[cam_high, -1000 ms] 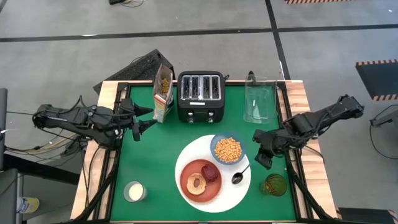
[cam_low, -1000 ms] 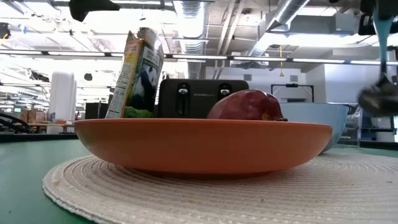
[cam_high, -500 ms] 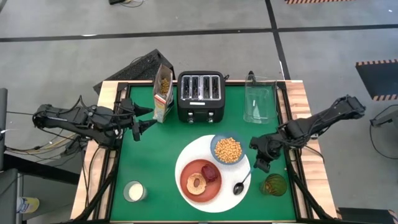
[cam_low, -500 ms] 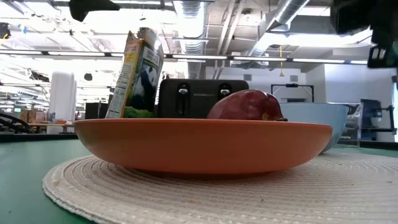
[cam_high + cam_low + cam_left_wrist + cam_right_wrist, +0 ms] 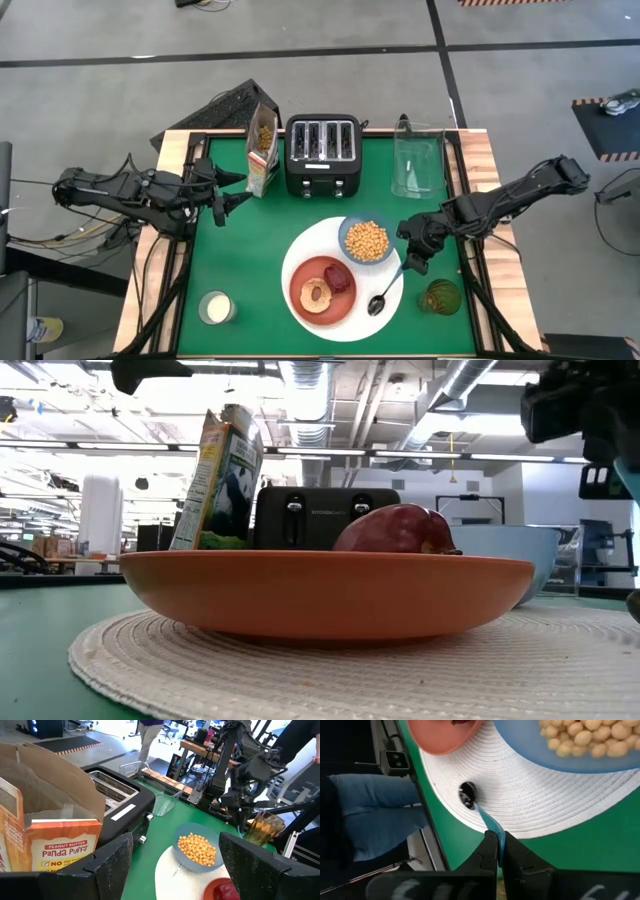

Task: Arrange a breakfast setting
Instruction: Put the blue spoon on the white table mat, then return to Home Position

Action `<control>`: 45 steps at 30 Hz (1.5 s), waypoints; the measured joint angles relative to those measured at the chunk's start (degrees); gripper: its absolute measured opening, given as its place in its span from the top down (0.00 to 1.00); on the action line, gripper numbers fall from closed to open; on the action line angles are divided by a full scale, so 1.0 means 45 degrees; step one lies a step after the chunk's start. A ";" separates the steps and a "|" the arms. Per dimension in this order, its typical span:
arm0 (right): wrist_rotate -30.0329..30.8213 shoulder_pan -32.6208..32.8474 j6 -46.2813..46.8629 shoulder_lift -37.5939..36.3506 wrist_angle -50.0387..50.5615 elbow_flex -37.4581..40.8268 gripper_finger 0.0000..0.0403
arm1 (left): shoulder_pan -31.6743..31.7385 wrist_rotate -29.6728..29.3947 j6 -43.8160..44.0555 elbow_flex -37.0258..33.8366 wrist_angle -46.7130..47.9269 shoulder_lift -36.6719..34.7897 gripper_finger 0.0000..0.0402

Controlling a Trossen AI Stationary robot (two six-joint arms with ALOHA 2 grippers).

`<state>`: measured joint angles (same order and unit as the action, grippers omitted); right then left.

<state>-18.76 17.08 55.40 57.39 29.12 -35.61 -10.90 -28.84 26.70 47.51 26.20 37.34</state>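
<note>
We find the setting largely assembled: the large round white woven plate point(image 5: 300, 258) lies on the green table surface point(image 5: 235, 250) and carries the smaller red-orange plate point(image 5: 322, 290), on which sit the ring bagel point(image 5: 317, 294) and the dark red piece point(image 5: 338, 277), with the small blue bowl point(image 5: 366, 240) of yellow cereal point(image 5: 367, 241) at the white plate's far right rim. The step in hand, in our judgement, is placing the blue-handled spoon point(image 5: 488, 822). The right gripper point(image 5: 412, 263) has its jaws clamped on the end of the spoon's handle, just right of the bowl, and the spoon's dark bowl end rests at or just over the white plate's right edge; whether it touches we cannot tell. The left gripper point(image 5: 232, 190) waits over the table's left side near the open cereal box point(image 5: 263, 148) and black four-slot toaster point(image 5: 322, 152), jaws apart and empty. We judge the next move calls for lowering the handle until the spoon lies flat, then parting the jaws and lifting clear without knocking the green glass tumbler point(image 5: 440, 297) close by.
</note>
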 joint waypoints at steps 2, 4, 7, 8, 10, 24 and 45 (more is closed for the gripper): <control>-0.0010 0.0000 0.0005 0.0195 -0.0183 0.0147 0.94 | 0.0001 0.0000 0.0005 0.0000 0.0005 0.0000 0.30; 0.0008 -0.0005 -0.0041 0.0348 -0.0190 0.0178 0.94 | 0.0001 0.0000 0.0005 0.0000 0.0005 0.0000 0.30; 0.0008 0.0000 -0.0269 0.0714 -0.0399 0.0178 0.94 | 0.0000 0.0000 -0.0005 0.0000 0.0005 0.0000 0.30; 0.0011 0.0000 -0.0378 0.0881 -0.0436 0.0178 0.94 | 0.0001 -0.0003 -0.0012 0.0000 0.0005 0.0002 0.30; 0.0037 0.0000 -0.0398 0.1208 -0.0404 0.0178 0.94 | 0.0000 -0.0008 -0.0016 0.0000 0.0005 0.0000 0.30; 0.0382 0.0003 -0.0760 0.3180 -0.0004 0.0226 0.76 | 0.0001 -0.0005 -0.0040 0.0000 0.0010 0.0000 0.30; 0.0244 0.0000 0.0272 0.2068 0.0125 -0.1206 0.74 | 0.0001 0.0388 -0.0196 0.0076 0.0170 -0.0062 0.30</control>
<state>-17.66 17.08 56.62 66.70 29.68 -41.03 -10.90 -27.10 25.81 47.85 26.96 37.06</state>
